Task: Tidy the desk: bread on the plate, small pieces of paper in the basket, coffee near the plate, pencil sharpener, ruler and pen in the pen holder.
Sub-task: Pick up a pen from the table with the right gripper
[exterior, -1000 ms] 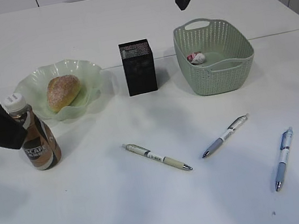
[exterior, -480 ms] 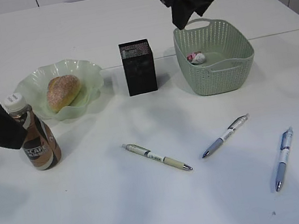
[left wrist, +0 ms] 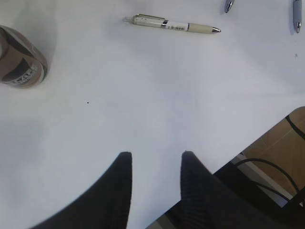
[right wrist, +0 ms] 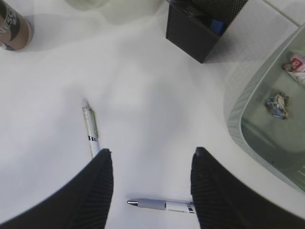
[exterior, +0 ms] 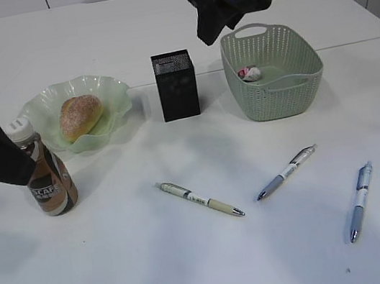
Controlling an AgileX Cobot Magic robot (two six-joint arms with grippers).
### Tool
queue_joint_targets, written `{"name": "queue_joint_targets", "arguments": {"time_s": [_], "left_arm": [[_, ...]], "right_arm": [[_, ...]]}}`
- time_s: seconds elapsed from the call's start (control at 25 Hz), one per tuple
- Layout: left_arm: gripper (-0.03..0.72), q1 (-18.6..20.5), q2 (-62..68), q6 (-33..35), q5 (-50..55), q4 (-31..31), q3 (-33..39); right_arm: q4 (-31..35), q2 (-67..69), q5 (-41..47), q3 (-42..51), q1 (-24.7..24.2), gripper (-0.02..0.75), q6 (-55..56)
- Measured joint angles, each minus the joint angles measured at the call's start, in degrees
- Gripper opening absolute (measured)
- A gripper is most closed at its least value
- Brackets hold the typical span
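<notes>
Three pens point(exterior: 200, 199) loose before pen holder point(exterior: 176, 85)

Readable text occurs on one item only. The coffee bottle point(exterior: 44, 172), standing on the white table just beside the plate, carries a brown-and-black label with white capital letters reading "SCAFE"; any letters before them are hidden by the curve of the bottle. In the left wrist view the same label point(left wrist: 21, 67) shows white lettering too blurred to read. The beige pen point(exterior: 199, 199) bears small dark print along its barrel, also seen in the left wrist view point(left wrist: 171, 24), too small to make out. A paper scrap point(right wrist: 298, 62) in the basket shows red-and-white printing, illegible.
</notes>
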Motion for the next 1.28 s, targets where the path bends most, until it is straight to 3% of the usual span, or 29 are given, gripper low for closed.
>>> {"name": "queue_joint_targets", "arguments": {"time_s": [0.24,0.56,0.76,0.92,1.08,1.28], "left_arm": [[0.240,0.0,0.0,0.0,-0.5,0.0,0.0],[0.240,0.0,0.0,0.1,-1.3,0.7,0.0],[0.240,0.8,0.0,-1.7,0.1,7.1,0.0],[0.241,6.6,0.0,-3.1,2.2,11.4,0.0],[0.241,13.4,-1.6,-3.8,2.2,11.7,0.0],[0.241,18.3,-2.6,-4.5,2.2,11.7,0.0]], "right_arm": [[1.2,0.9,0.0,0.0,0.2,0.420,-0.9],[0.8,5.7,0.0,0.0,5.7,0.420,-2.1],[0.4,9.1,0.0,0.0,7.9,0.420,-2.4],[0.4,10.1,0.0,0.0,8.0,0.420,-2.4],[0.4,10.3,-0.1,0.0,8.0,0.420,-2.5],[0.4,12.3,-0.2,0.0,8.9,0.420,-2.7]]}}
